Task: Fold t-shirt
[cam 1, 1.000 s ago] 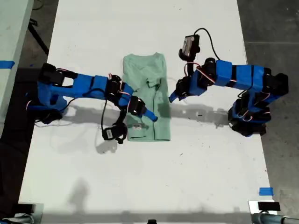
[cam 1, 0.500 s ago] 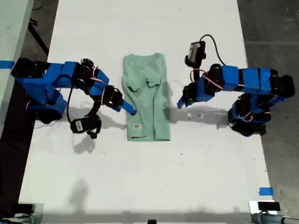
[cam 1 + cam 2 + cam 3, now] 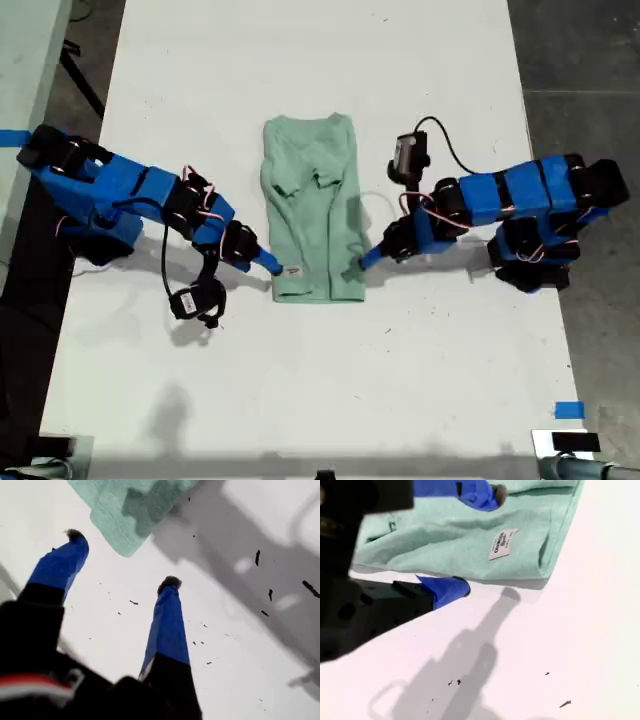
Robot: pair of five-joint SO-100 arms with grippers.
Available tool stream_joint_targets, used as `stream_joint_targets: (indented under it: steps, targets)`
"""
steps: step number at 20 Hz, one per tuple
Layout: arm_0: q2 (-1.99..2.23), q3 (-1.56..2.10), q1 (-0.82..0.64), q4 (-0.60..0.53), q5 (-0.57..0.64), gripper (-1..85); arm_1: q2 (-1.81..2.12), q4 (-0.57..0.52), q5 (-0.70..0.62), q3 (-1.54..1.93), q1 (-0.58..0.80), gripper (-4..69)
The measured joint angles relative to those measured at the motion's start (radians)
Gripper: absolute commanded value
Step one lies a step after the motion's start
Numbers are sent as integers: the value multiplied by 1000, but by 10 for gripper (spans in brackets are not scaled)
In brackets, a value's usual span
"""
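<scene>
The pale mint-green t-shirt (image 3: 312, 215) lies folded into a narrow strip mid-table, collar toward the exterior view's top. A white label (image 3: 502, 544) shows near its hem. My second gripper (image 3: 272, 266), on the arm at the exterior view's left, is open at the hem's left edge. In its wrist view one fingertip (image 3: 482, 492) is over the t-shirt (image 3: 455, 535) and the other (image 3: 451, 587) is above the table beside it. My first gripper (image 3: 122, 560), on the arm at the exterior view's right (image 3: 362, 266), is open, with the t-shirt's hem corner (image 3: 125, 510) just beyond its fingertips.
The white table (image 3: 320, 380) runs the length of the exterior view, with dark floor along both sides. Blue tape (image 3: 569, 410) marks its lower right in the exterior view. A wrist camera (image 3: 196, 302) hangs on its cable below the second arm.
The second gripper drew back off the shirt toward the exterior view's left, then returned to the hem's left edge. The first gripper moved from the shirt's mid right edge down to its hem corner.
</scene>
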Motion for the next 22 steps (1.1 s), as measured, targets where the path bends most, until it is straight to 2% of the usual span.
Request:
stream_joint_targets:
  steps: [7, 16, 19, 20, 21, 22]
  targets:
    - [-230, -37, 8, -97, 0, 294, -293, -61, 9, -160, -14, 328]
    - [-439, -175, -34, -106, 0, 284, -611, -118, 8, -344, -34, 319]
    - [-499, -227, -44, -104, 0, 234, -646, -123, 8, -371, -37, 307]
    - [-515, -247, -44, -101, 0, 193, -652, -123, 8, -379, -37, 296]
    - [-534, -268, -44, -92, 0, 138, -655, -126, 8, -380, -37, 234]
    - [-549, -290, -44, -81, 0, 64, -658, -127, 12, -382, -37, 128]
